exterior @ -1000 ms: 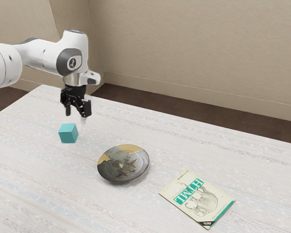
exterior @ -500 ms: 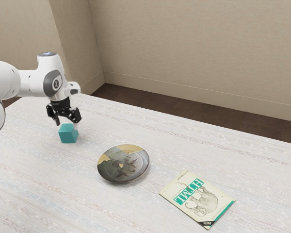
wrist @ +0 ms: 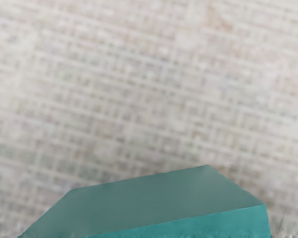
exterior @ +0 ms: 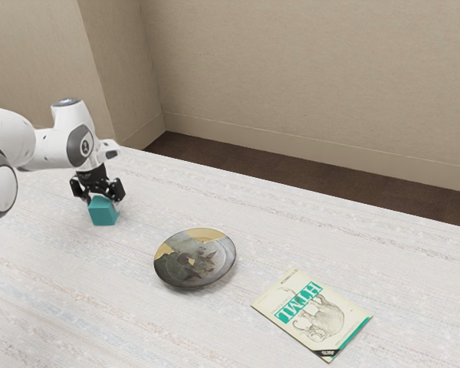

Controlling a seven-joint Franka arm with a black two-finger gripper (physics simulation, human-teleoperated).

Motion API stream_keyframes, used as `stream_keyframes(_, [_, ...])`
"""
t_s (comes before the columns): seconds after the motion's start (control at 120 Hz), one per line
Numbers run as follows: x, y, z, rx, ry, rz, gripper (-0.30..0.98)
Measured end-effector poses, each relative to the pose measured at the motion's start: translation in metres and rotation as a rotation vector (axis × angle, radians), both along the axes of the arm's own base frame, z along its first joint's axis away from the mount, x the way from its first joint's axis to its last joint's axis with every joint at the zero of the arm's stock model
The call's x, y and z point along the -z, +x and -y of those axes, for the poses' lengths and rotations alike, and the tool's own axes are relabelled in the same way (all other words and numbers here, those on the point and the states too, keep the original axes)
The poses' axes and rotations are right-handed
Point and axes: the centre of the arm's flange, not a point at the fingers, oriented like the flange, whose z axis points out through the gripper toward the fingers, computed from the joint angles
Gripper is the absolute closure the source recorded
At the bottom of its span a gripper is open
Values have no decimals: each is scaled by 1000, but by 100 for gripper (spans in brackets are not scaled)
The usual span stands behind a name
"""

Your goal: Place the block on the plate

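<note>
Teal marks the block (exterior: pixel 103 214) at the fingers (exterior: pixel 119 190), but whether they grasp it I cannot tell.

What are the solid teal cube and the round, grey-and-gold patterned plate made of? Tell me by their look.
Teal cube: probably plastic or painted wood, with a smooth, matte finish; its flat faces show even colour and no grain.
Grey-and-gold patterned plate: perhaps glazed ceramic, with a soft sheen; the pale, shiny patch over the printed picture suggests glaze, though lacquered metal is possible.
</note>
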Motion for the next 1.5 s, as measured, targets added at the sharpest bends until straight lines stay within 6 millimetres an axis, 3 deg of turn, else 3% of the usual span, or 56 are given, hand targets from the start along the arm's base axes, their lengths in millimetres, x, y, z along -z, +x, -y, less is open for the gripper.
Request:
stream_keyframes(0.15, [1,-1,1,-6,-4,-2,22])
stream_keyframes(0.325, [2,-1,1,-10,-4,-5,25])
stream_keyframes(0.508, [-33,4,18,13,1,26,30])
stream_keyframes(0.75, [-96,-5,97,115,-23,71,32])
stream_keyframes(0.908, [-111,-14,173,218,-43,67,32])
stream_keyframes(1.1, [-100,-28,253,333,-66,30,32])
stream_keyframes(1.225, [-90,-37,294,395,-80,5,32])
stream_keyframes(1.5, [-40,-40,325,432,-96,-38,32])
